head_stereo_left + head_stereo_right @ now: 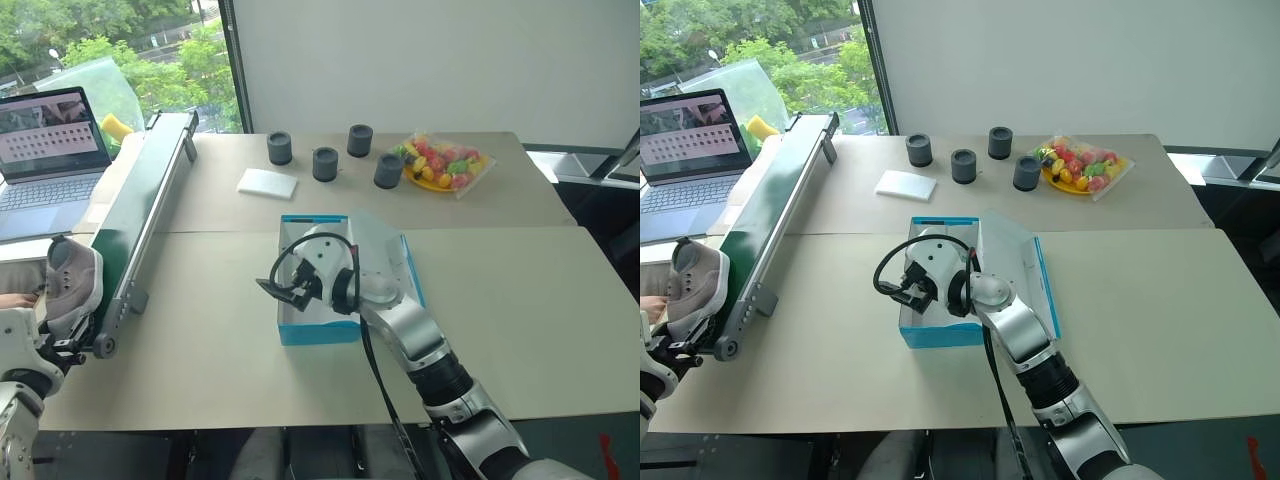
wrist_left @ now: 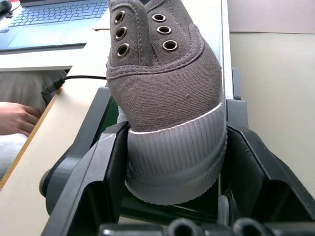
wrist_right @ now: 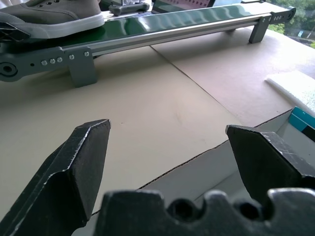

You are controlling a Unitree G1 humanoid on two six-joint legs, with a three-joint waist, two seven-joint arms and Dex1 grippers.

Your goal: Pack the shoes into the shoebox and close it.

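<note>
Left gripper [image 2: 172, 196] clamped on the toe of a shoe [image 2: 167, 98] at the conveyor [image 1: 140, 220] end. Right gripper [image 3: 172, 162] wide open, empty, above the shoebox [image 1: 310, 330] on the table [image 1: 520, 300].

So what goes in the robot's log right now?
left claw: shut on shoe at conveyor end | right claw: open over shoebox | shoebox: open

Beige table [image 1: 520, 320] carrying open blue shoebox [image 1: 312, 333], green conveyor [image 1: 140, 200], white pad [image 1: 268, 183], four dark grey cylinders [image 1: 325, 163], bagged fruit plate [image 1: 445, 165], laptop [image 1: 45, 165].
</note>
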